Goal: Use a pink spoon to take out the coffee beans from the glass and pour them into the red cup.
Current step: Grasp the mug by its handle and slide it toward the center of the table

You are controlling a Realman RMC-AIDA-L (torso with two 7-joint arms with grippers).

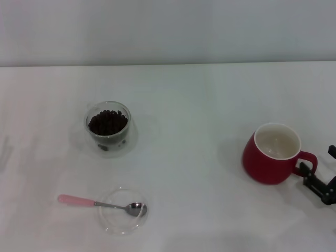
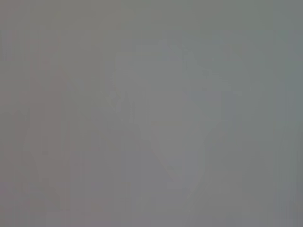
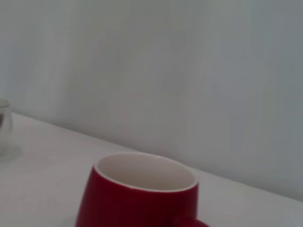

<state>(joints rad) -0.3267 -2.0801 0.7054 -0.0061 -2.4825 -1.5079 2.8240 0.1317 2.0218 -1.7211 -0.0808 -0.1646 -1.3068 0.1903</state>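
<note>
Head view shows a task that, judged from how things lie, has not begun. The glass (image 1: 108, 127) stands at about ten o'clock on the white table (image 1: 199, 94), and the coffee beans (image 1: 107, 122) fill it nearly to the rim. The pink spoon (image 1: 102, 204) lies at about seven o'clock, its pale handle pointing toward nine o'clock on the bare table and its metal bowl resting inside a shallow clear dish (image 1: 122, 211). No beans show in the spoon or the dish.

The red cup (image 1: 273, 153) sits well apart at about three o'clock, its loop handle turned toward the table's right edge. Its white inside looks empty, and the right wrist view, seeing the cup (image 3: 142, 196) from close by and low, shows no bean at the rim either.

The right gripper (image 1: 317, 181) is just beside the cup's handle, at about four o'clock, partly cut off by the frame edge; its dark fingers look close to the handle, but I cannot tell whether they are spread, narrowed or closed on anything. The left gripper appears in no view, and the left wrist view gives only a featureless grey.

Everything is left to do: picking up the spoon, scooping from the glass, carrying across, and tipping into the cup.
</note>
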